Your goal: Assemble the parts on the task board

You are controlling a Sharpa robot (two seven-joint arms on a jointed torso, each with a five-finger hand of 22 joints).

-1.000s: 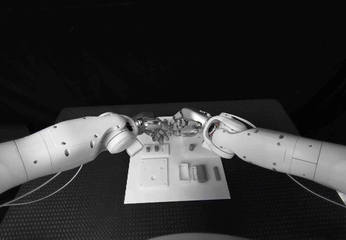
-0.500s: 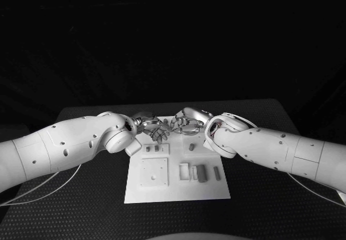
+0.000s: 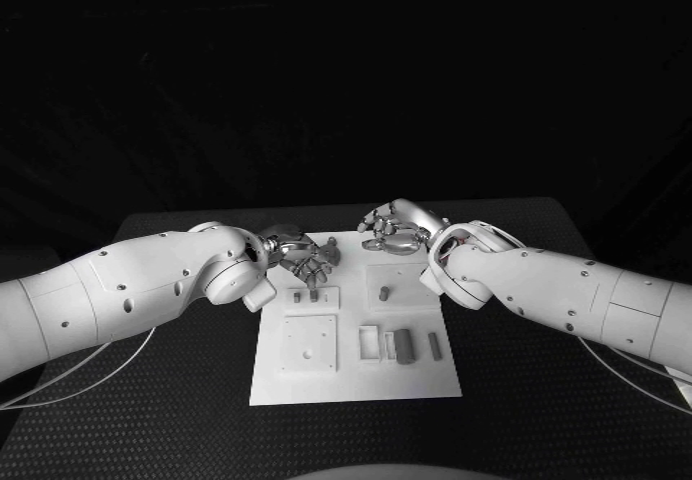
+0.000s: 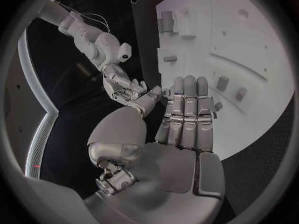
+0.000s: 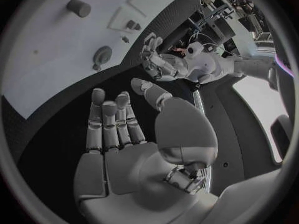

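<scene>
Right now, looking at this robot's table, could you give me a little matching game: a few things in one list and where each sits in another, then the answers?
Things:
1. left silver hand
2. right silver hand
3. white rectangular task board
4. small grey upright peg

Places:
A. over the board's far right corner
B. flat on the black table, between the two arms
C. standing on the board, right of its middle
D. over the board's far left part

Pairs: 1-D, 2-A, 3-B, 4-C
</scene>
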